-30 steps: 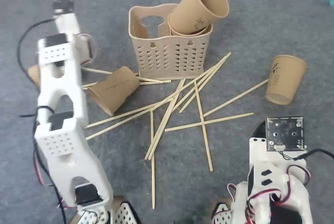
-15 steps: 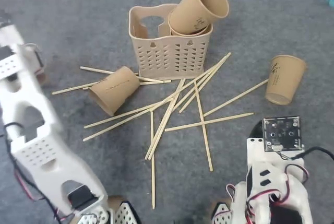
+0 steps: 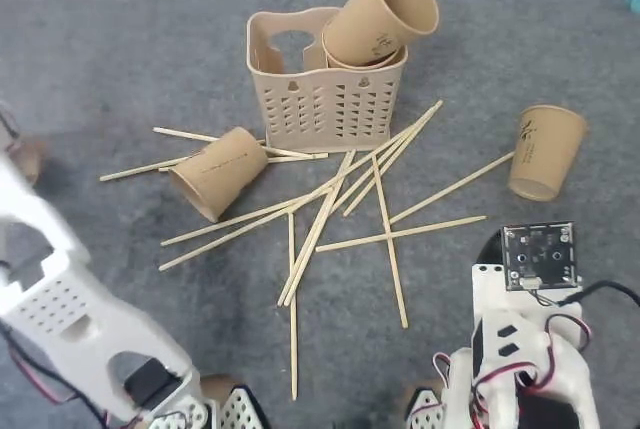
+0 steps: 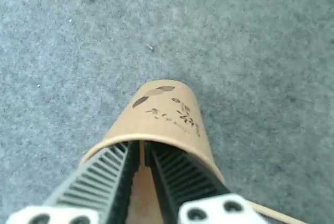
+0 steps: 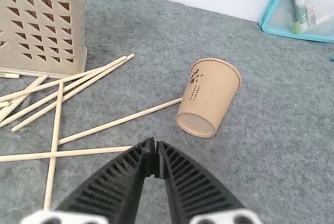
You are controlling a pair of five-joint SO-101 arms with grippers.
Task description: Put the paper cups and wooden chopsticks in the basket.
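Item: paper cup [image 4: 167, 114], clamped at its rim in left end effector [image 4: 142, 151], far left of surface [image 3: 150, 49], well apart from basket [image 3: 325, 99].
Handling: grip firmly, carry above the basket's rim, release over its free side.
Right end effector [image 5: 153, 158]: together, empty.

We see two white printed arms, the left arm [image 3: 70, 319] with perforated panels and arched cut-outs, the right arm [image 3: 520, 349] bearing a black square camera board [image 3: 540, 254], both with red and black wires [image 3: 40, 389] and black ribbed fingers [image 4: 104, 179] on white mounts.
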